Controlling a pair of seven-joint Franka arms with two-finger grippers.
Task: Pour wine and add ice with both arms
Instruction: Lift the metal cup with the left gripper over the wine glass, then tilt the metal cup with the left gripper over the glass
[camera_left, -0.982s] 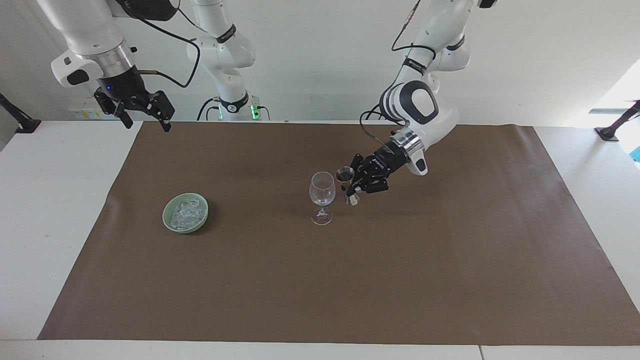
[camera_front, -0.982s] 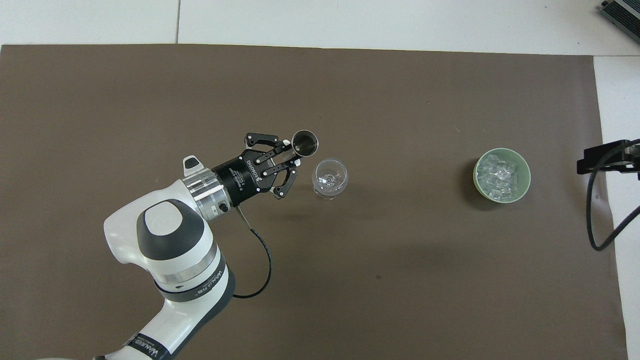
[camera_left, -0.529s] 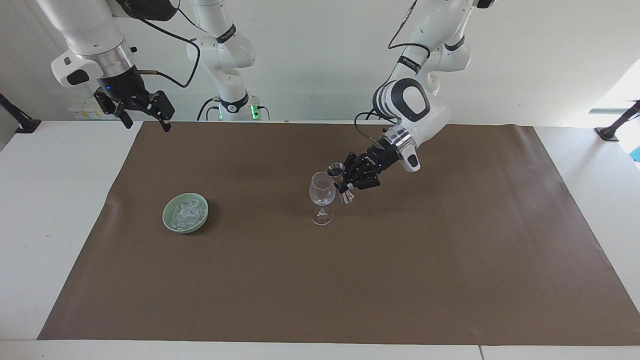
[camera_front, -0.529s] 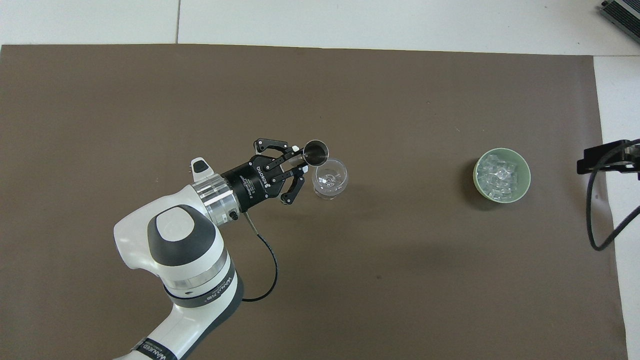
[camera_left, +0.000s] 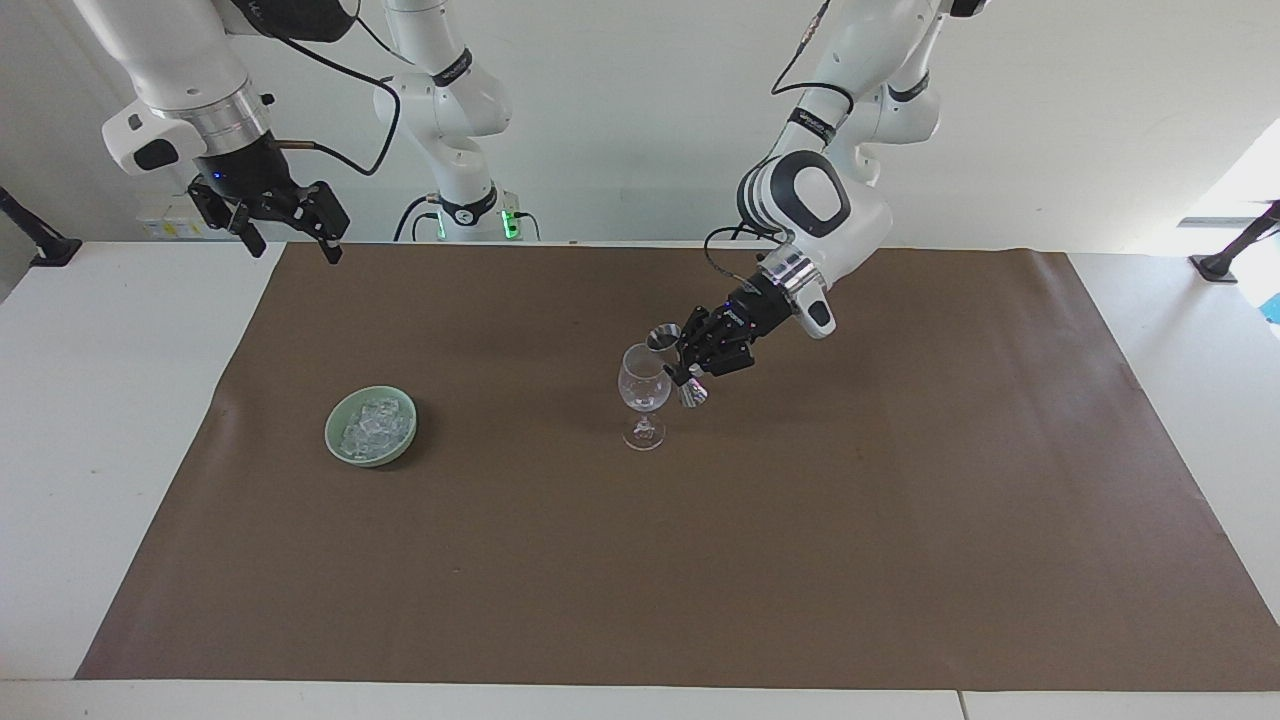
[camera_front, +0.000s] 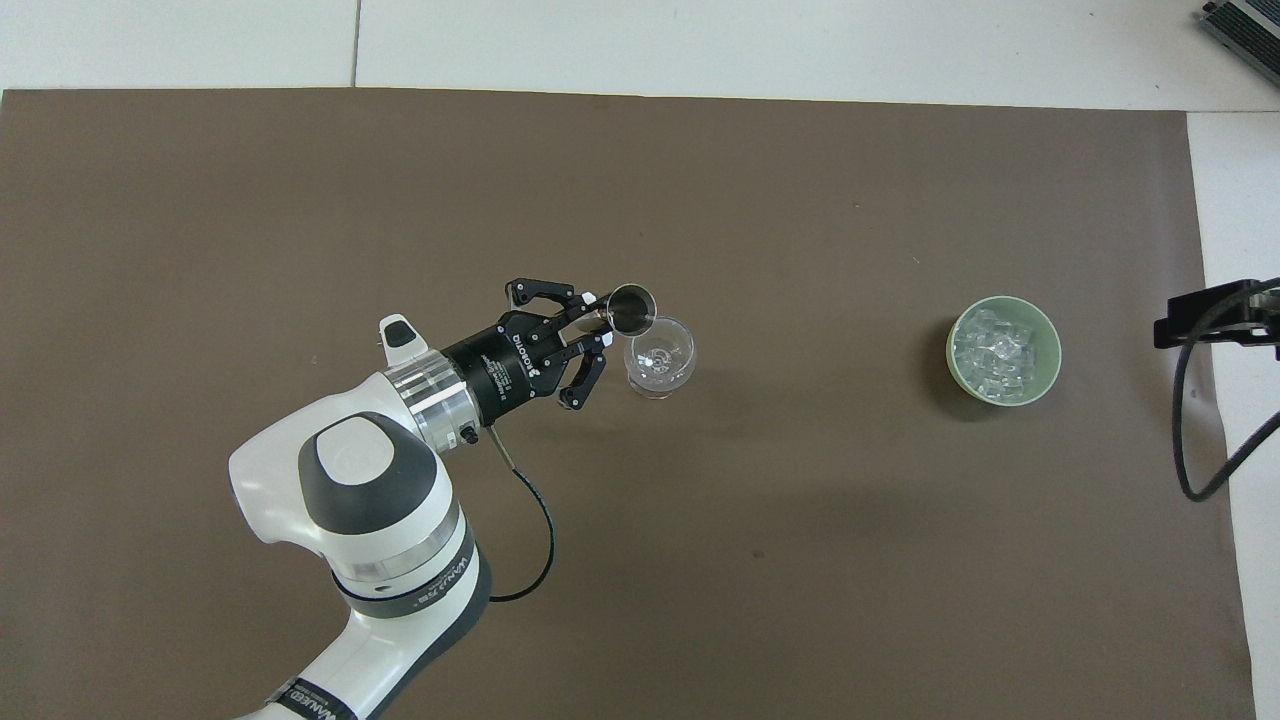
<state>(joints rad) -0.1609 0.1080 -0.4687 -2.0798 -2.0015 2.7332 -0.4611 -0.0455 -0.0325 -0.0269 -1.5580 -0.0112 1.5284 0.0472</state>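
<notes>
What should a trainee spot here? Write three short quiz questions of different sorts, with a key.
1. True or false: the left tool holds the small steel double-cone measuring cup at the rim of the clear stemmed wine glass.
2. Which holds the heap of clear ice cubes? A: the wine glass. B: the pale green round ceramic bowl. C: the brown paper mat.
3. Fill in: the right tool waits, open, over the corner of the mat at the ___ arm's end of the table.

Key: 1 true; 2 B; 3 right.
</notes>
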